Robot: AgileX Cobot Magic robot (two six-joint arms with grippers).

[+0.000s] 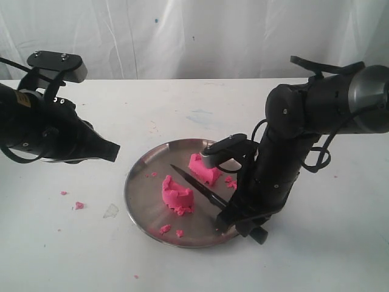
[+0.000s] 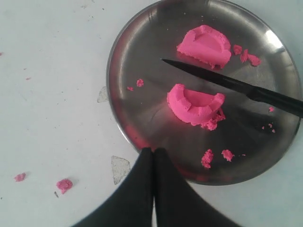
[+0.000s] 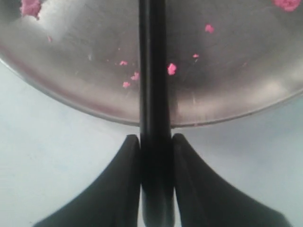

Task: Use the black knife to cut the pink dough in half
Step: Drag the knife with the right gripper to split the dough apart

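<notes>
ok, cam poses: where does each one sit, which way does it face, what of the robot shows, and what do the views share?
Exterior: off the arms, raised, looking down across the table at the steel plate; both arms show.
Left wrist: above the table, looking down at the pink dough, now two chunks; closed left hand shows.
Right wrist: low at the plate's edge, looking along the black knife; right hand clamps the handle.
Shared: plate and knife in all three.

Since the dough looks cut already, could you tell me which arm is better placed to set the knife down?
Right: its gripper already clamps the knife handle over the plate; the left gripper is shut and empty.
</notes>
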